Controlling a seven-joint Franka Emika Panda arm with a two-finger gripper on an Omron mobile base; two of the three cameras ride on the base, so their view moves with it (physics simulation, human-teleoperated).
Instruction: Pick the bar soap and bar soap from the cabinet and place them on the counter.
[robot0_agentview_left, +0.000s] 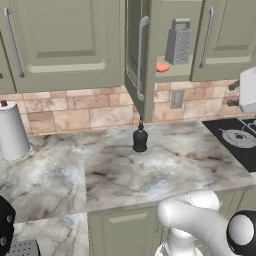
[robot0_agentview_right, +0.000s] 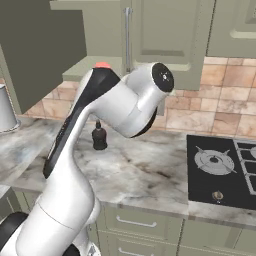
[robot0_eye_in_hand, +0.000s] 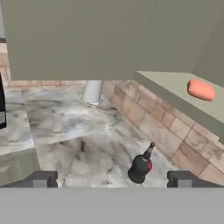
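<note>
A black bottle (robot0_agentview_left: 140, 139), steel grater (robot0_agentview_left: 178, 42), white canister (robot0_agentview_left: 12, 131), perhaps paper towels, and stove top (robot0_agentview_left: 239, 138).

A home kitchen: grey-green wall cabinets (robot0_agentview_left: 65, 40), marble bench (robot0_agentview_left: 125, 170), tiled backsplash (robot0_agentview_left: 75, 107), black gas stove (robot0_agentview_right: 225, 170), steel grater (robot0_agentview_left: 178, 42).

We see our arm (robot0_agentview_right: 75, 165) as thick, glossy white tubular segments with rounded elbows, a black cap on one joint, a black side panel, and small dark square-tipped fingers (robot0_eye_in_hand: 40, 179).

No legible text — no labels, brands, numbers anywhere.
</note>
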